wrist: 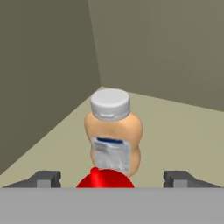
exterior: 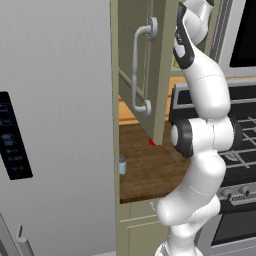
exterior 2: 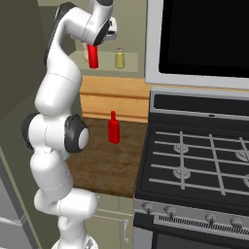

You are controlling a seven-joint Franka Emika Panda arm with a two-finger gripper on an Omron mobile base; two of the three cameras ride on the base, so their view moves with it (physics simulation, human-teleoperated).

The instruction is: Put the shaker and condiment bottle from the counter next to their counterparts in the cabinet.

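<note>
Red bottle (wrist: 105, 178) sits right under my claw (wrist: 112, 179), its top between my two fingertips (wrist: 43, 178), which stand spread wide with a gap on each side, so I am pinching nothing. Just behind it on the cabinet (wrist: 48, 65) shelf stands a peach bottle (wrist: 113, 135) with a white cap, very near the red one; whether they touch I cannot tell. Left of both, the side wall meets the back wall in a corner close by; to the right the shelf floor runs open.

From the right base view, my claw (exterior 2: 99, 41) hangs over that red bottle (exterior 2: 93, 56) on the shelf, with the yellow-green jar (exterior 2: 119, 58) standing apart to its right, near the front edge. A second red bottle (exterior 2: 114, 127) stands upright on the counter (exterior 2: 104, 160) below, near the back wall and close to the stove (exterior 2: 194, 165) edge.

From the left base view, the shaker (exterior: 122, 164) stands on the counter tight against the fridge (exterior: 55, 125), and the open cabinet door (exterior: 142, 65) hangs out over the counter
</note>
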